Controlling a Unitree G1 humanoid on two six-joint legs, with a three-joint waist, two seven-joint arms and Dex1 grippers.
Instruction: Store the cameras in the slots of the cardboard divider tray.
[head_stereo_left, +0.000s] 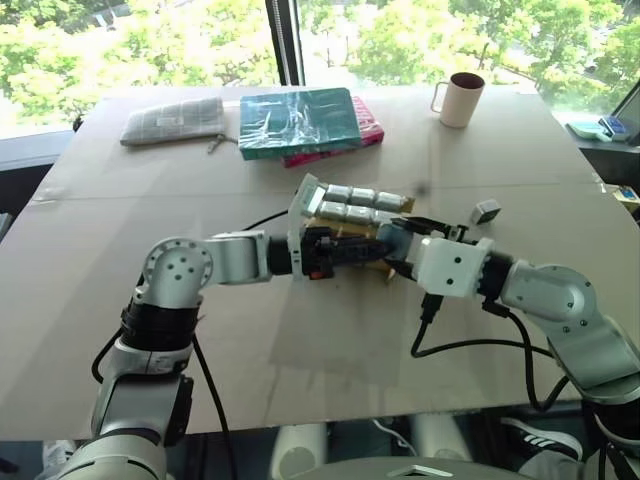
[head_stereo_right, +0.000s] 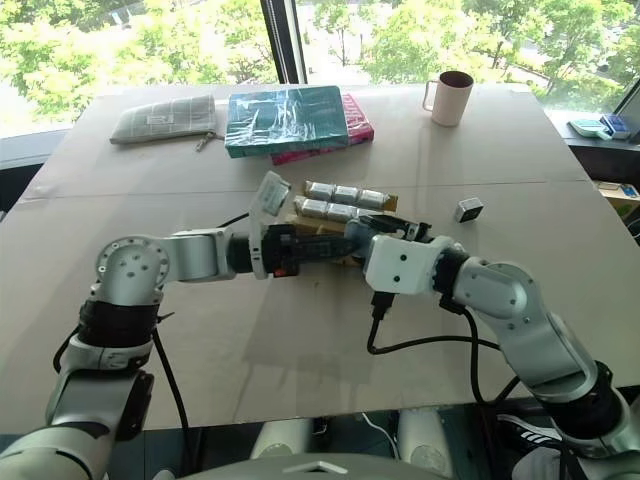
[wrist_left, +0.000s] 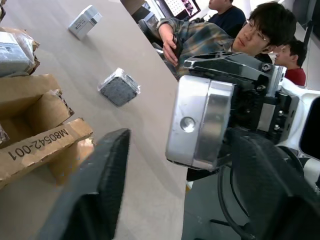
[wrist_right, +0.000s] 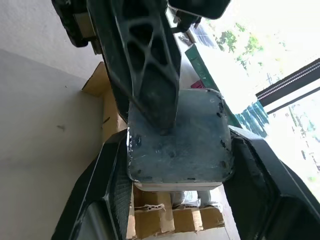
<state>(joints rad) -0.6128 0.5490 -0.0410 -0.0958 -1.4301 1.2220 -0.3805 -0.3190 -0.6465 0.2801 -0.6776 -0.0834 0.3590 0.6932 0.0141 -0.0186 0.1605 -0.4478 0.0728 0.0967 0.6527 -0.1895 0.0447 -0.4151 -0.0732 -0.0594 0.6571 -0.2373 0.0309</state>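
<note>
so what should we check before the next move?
1. Right gripper clamps a camera: ok.
2. Left gripper has a hold on that same camera: cannot tell.
3. Free slot in the cardboard tray: cannot tell; the grippers hide its near rows, and the far rows are full.
4. All cameras off the table: not ok; a loose camera lies to the right of the tray.
5. Mug out of the way: ok, at the far edge.
</note>
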